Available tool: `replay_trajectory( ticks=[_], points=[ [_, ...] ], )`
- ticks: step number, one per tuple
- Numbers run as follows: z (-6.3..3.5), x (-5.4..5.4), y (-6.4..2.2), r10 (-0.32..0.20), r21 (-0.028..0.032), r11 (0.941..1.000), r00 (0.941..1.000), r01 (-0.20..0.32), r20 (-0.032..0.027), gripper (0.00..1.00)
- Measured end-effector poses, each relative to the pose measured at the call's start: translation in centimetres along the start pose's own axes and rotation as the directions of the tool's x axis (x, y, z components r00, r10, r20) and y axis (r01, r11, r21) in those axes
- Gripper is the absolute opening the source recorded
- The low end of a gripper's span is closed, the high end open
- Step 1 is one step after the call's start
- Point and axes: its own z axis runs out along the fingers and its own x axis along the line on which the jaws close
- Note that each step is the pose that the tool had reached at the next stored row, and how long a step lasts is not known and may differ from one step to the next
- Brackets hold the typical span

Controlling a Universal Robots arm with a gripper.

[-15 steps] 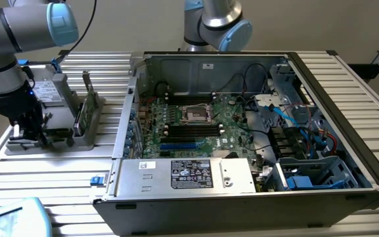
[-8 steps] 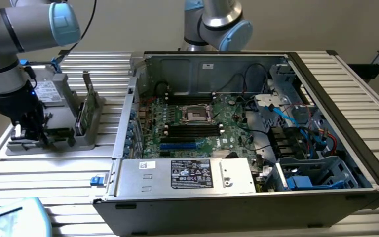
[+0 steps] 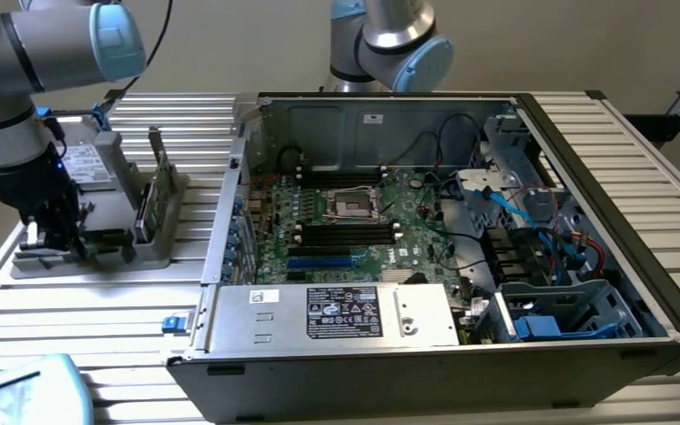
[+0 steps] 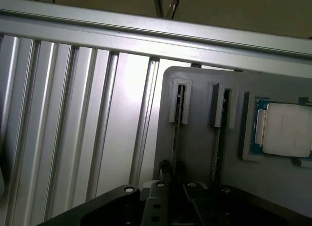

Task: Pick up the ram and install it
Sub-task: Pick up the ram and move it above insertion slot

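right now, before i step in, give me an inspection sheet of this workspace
surface: slatted aluminium table, carrying an open computer case and a gray holder
job's things: ram stands on edge in the gray holder, outside the case; memory slots sit on the motherboard inside the case
clutter: silver processor chip lying in the holder; pale blue object at the exterior view's lower left
grippers: pincer low at the holder, on the exterior view's left
cables: blue and black cables inside the case, toward the exterior view's right
surroundings: second robot arm behind the case; plain wall beyond
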Motion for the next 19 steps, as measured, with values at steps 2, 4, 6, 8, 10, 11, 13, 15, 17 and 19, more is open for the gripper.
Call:
replay_trajectory(
  ticks=[2, 4, 6, 8, 10, 11, 13, 15, 17, 19],
  points=[
    [-0.07, 0.0, -0.04, 0.0, -0.0016, 1.0, 1.0, 0.0, 0.0004, 0.15],
    [-0.17, 0.0, -0.06, 0.0, -0.0033, 1.0, 1.0, 0.0, 0.0005, 0.15],
    [-0.29, 0.0, -0.09, 0.0, -0.005, 1.0, 1.0, 0.0, 0.001, 0.15],
    [-0.44, 0.1, -0.11, 0.0, -0.0072, 1.0, 1.0, 0.0, 0.0013, 0.15],
    [-0.57, 0.1, -0.13, -0.001, -0.0091, 1.0, 1.0, 0.001, 0.0017, 0.15],
    [-0.64, 0.1, -0.14, -0.001, -0.0101, 0.9999, 1.0, 0.001, 0.0019, 0.15],
    [-0.77, 0.1, -0.17, -0.001, -0.0123, 0.9999, 1.0, 0.001, 0.0022, 0.15],
    [-0.93, 0.1, -0.22, -0.001, -0.0152, 0.9999, 1.0, 0.001, 0.0028, 0.15],
    [-1.1, 0.1, -0.26, -0.001, -0.0185, 0.9998, 1.0, 0.001, 0.0032, 0.15],
    [-1.24, 0.1, -0.32, -0.002, -0.0222, 0.9998, 1.0, 0.002, 0.0039, 0.15]
  ],
)
